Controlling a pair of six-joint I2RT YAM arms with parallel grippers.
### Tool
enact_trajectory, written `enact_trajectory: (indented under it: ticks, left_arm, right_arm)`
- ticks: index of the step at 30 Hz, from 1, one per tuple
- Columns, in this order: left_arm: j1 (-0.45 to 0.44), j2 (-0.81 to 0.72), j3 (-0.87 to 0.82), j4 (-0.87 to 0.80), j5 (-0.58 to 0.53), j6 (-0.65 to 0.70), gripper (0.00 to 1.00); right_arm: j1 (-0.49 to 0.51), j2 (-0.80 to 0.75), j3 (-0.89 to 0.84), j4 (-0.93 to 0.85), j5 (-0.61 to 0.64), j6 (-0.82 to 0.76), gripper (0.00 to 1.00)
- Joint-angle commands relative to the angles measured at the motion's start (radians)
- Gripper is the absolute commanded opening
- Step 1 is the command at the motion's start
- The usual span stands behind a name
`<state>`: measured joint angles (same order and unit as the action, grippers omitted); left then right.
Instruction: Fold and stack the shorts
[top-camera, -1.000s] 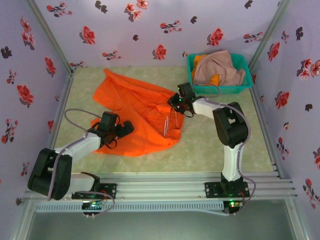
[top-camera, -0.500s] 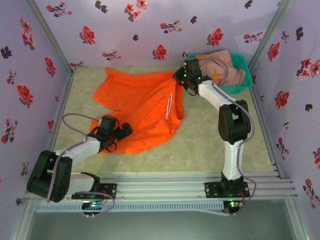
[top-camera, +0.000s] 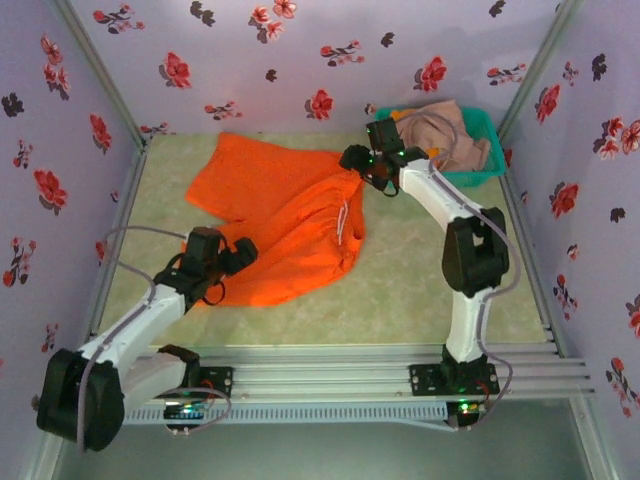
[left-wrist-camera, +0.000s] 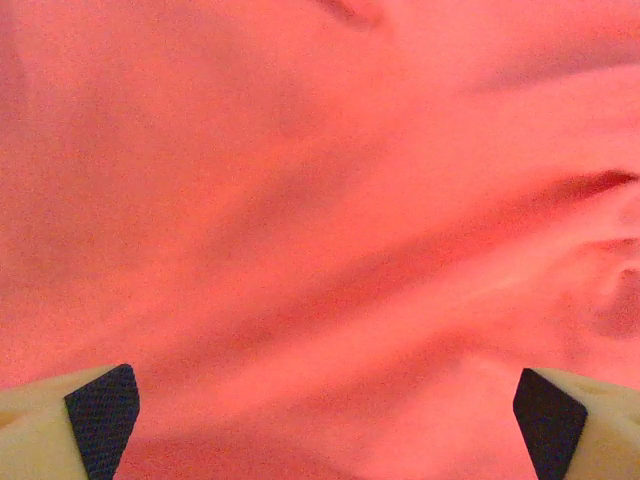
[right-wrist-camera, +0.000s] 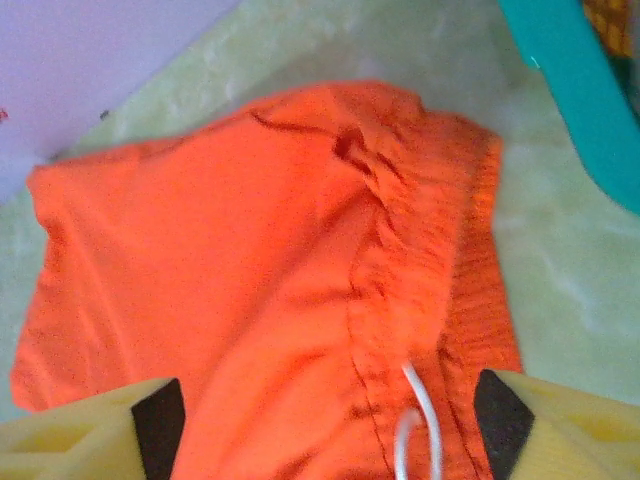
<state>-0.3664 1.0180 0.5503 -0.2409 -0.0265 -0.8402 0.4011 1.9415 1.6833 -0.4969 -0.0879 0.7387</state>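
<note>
Bright orange shorts (top-camera: 285, 215) lie spread on the table, their waistband and white drawstring (right-wrist-camera: 422, 415) at the right. My right gripper (top-camera: 352, 160) hovers over the far right waistband corner, jaws open wide, with the cloth (right-wrist-camera: 300, 280) lying loose beneath (right-wrist-camera: 330, 420). My left gripper (top-camera: 238, 256) stands open over the near left part of the shorts; orange fabric (left-wrist-camera: 320, 220) lies under the spread fingers (left-wrist-camera: 325, 425). Pink-beige shorts (top-camera: 447, 135) are heaped in the teal basket, with a bit of orange cloth (top-camera: 434, 153) beside them.
The teal mesh basket (top-camera: 480, 172) sits in the far right corner, its rim (right-wrist-camera: 570, 90) close to my right gripper. Flowered walls close in three sides. Bare pale green tabletop (top-camera: 420, 270) lies right of and in front of the shorts.
My right gripper pulled the waistband corner toward the far right, spreading the shorts, then opened and let go. My left arm rose slightly over the near left cloth.
</note>
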Motion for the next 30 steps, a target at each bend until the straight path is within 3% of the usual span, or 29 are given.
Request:
enact_trajectory:
  ticks: [1,8,15,20,26,30]
  left_arm:
    - [0.022,-0.036,0.069,-0.125,-0.031,0.006,0.99]
    - [0.044,-0.073,0.058,-0.165,-0.033,-0.004,0.99]
    - [0.046,-0.069,0.024,-0.165,-0.033,-0.033,1.00]
    - [0.049,-0.092,0.033,-0.254,-0.096,-0.075,0.99]
    - [0.063,-0.120,0.075,-0.506,-0.248,-0.199,0.99]
    - [0.065,-0.116,0.085,-0.649,-0.303,-0.282,0.99]
  right_arm:
    - [0.019,-0.142,-0.104,-0.129,0.119,-0.145,0.81]
    - [0.092,-0.254,-0.346,-0.173,0.146,-0.365,0.76]
    - [0.167,-0.157,-0.316,-0.261,0.147,-0.469,0.71]
    - [0.186,-0.049,-0.233,-0.331,0.151,-0.481,0.66]
    - [0.188,0.004,-0.231,-0.280,0.111,-0.455,0.49]
    - [0.189,0.032,-0.228,-0.263,0.082,-0.421,0.27]
